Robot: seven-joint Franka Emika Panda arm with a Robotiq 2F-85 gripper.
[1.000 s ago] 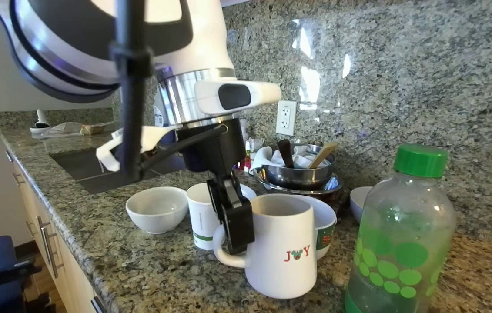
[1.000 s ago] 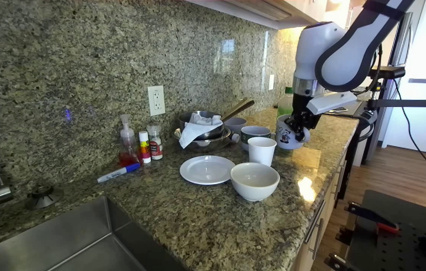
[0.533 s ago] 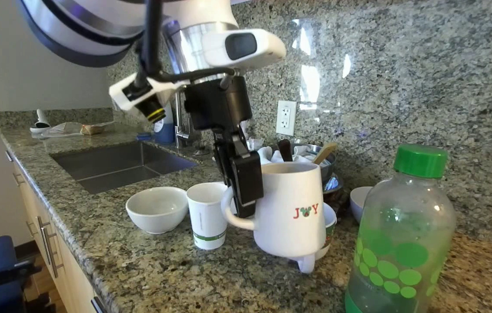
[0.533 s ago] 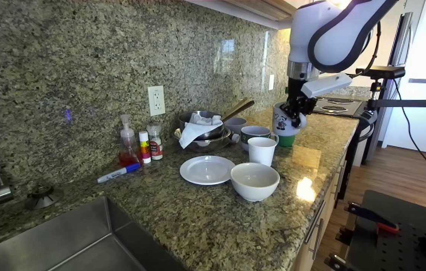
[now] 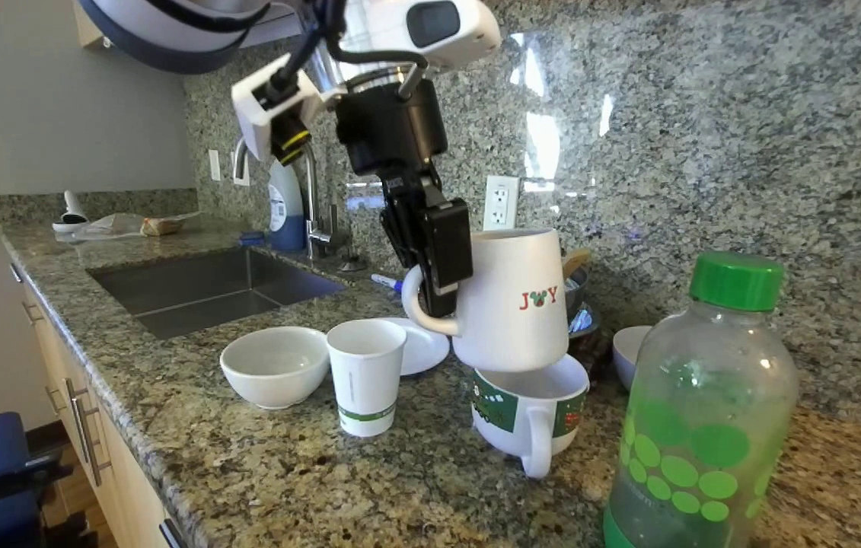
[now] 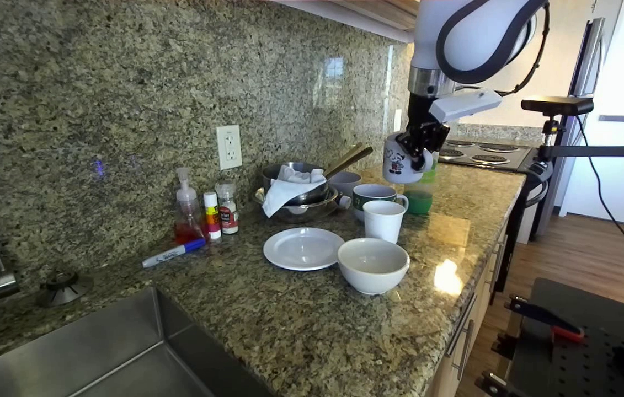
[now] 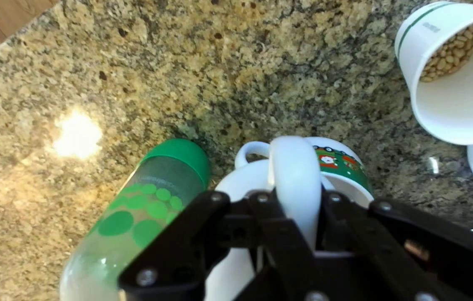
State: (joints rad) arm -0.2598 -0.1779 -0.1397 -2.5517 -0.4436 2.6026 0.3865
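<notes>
Claw [image 5: 441, 293], black metal and plastic, jaws narrowed on the curved handle of a white glazed ceramic mug [image 5: 514, 320]. Mug is up off the polished speckled granite table [image 5: 285, 472], close to upright, narrower at the rim, red JOY lettering on its smooth side; a cartoon figure [image 6: 396, 164] is printed on another face, seen in an exterior view. Low beside it stands a wide white ceramic mug with a green patterned band [image 5: 502, 415], upright, rounded base, loop handle. Next along, a tapered white paper cup with a green stripe [image 5: 361, 377], small tan beans [image 7: 451, 54] inside in the wrist view. Then a deep round white ceramic bowl [image 5: 275, 374], glossy, and a flat round white plate [image 6: 303, 251] with a raised rim. Hazy clear plastic bottle [image 5: 704, 426] near the mugs: green screw cap, green dots on the side. Toward the mottled granite wall [image 6: 124, 82], in an exterior view: shiny stainless steel bowl [image 6: 316, 194] nested in a wider metal dish [image 6: 312, 212], crumpled white cloth [image 6: 288, 196] hanging over the edge, two long wooden utensil handles [image 6: 349, 160] leaning out, one dark, one pale. Slim white marker with a blue cap [image 6: 171, 255] lies on the stone close to the brushed steel sink [image 6: 102, 336], rectangular, sharp-cornered.
</notes>
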